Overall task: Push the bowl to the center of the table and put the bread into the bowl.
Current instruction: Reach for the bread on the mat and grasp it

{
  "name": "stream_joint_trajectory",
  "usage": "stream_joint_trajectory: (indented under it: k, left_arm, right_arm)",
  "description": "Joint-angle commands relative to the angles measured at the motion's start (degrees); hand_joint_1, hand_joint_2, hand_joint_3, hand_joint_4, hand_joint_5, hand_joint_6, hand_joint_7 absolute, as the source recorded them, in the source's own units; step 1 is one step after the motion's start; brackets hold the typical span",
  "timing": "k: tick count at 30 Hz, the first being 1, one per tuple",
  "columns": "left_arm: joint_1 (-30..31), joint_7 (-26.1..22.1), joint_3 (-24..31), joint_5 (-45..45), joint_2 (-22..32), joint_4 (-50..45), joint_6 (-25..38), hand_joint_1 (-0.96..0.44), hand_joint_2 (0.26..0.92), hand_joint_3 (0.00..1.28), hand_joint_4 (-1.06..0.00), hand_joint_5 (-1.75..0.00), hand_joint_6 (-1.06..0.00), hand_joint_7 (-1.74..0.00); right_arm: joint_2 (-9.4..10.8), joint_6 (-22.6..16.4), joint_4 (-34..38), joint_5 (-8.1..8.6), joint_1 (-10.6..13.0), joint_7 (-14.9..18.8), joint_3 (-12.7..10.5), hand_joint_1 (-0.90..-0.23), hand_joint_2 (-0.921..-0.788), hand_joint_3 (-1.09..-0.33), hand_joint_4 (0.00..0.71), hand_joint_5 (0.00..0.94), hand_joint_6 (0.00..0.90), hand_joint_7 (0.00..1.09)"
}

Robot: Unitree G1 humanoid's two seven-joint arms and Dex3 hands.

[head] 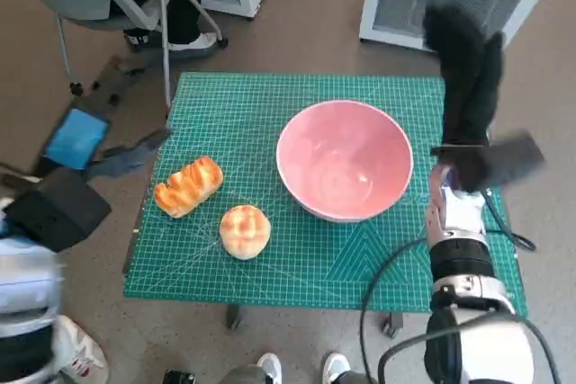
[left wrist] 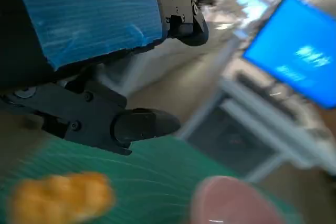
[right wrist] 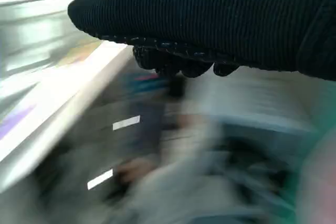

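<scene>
— On the counter (head: 270, 276), what is seen, and where are the task's things found?

— A green cutting mat (head: 234, 114) is spread over it. The pink bowl (head: 344, 161) is seen right of the middle of the mat, upright and with nothing in it. Two breads are laid to its left: a long ridged loaf (head: 187, 186) near the mat's left edge, and a round roll (head: 245, 230) just beside it, nearer the robot. Neither is touched by the bowl or by a hand.

— How is the right hand held?

— The right hand (head: 466, 74) is raised above the mat's far right corner, to the right of the bowl and clear of it, with the gloved fingers pointed away from the robot. The pale forearm (head: 457, 240) is stretched forward along the mat's right edge. Nothing is seen in the hand; in the right wrist view the glove (right wrist: 220, 19) is shown as a dark band with fingertips curled under it, but how far the fingers are parted cannot be told.

— And the left?

— The left hand (head: 94, 146) is held off the counter's left side, blue-taped back upward, apart from the loaf. In the left wrist view its black fingers (left wrist: 142, 124) are spread with nothing between them, so it is gaping and holds nothing. The loaf (left wrist: 60, 196) and the bowl's rim (left wrist: 231, 203) are seen blurred beyond them.
</scene>
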Motion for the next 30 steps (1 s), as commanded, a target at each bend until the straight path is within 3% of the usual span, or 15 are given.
stream_joint_trajectory:
  k: [1, 7, 16, 22, 30]
  left_arm:
    - [0.57, -2.90, -2.33, 1.74, 2.22, -0.83, 4.00, -0.37, 0.921, 0.21, -0.32, 0.00, -0.31, -0.16]
    - [0.68, -4.65, -5.29, 4.71, 4.01, -0.70, 6.78, -0.39, 0.921, 0.21, -0.30, 0.00, -0.33, -0.09]
    - [0.08, -7.23, -10.96, 10.25, 5.84, -0.64, 10.42, -0.42, 0.921, 0.23, -0.27, 0.00, -0.33, -0.06]
    - [-0.28, -7.85, -14.93, 14.51, 5.36, -0.31, 11.97, -0.43, 0.921, 0.24, -0.25, 0.00, -0.33, -0.04]
    - [-0.28, -7.14, -17.47, 15.77, 2.65, 2.65, 11.20, -0.44, 0.921, 0.25, -0.23, 0.00, -0.32, -0.03]
  right_arm:
    - [0.60, -2.96, -7.20, 2.26, 4.22, 4.57, 2.98, -0.581, -0.921, -0.756, 0.289, 0.014, 0.046, 0.66]
    - [-0.35, -1.52, -15.05, 2.93, 7.07, 6.37, 4.98, -0.597, -0.921, -0.738, 0.297, 0.016, 0.059, 0.66]
    - [-0.27, 2.54, -24.06, 0.69, 11.00, 4.94, 6.11, -0.603, -0.921, -0.727, 0.295, 0.012, 0.074, 0.67]
    - [-0.35, 2.32, -24.86, -1.94, 11.57, 3.23, 5.78, -0.602, -0.921, -0.726, 0.294, 0.010, 0.060, 0.67]
    - [-0.59, 1.79, -23.01, -2.43, 11.22, 2.46, 5.67, -0.596, -0.921, -0.727, 0.295, 0.009, 0.051, 0.68]
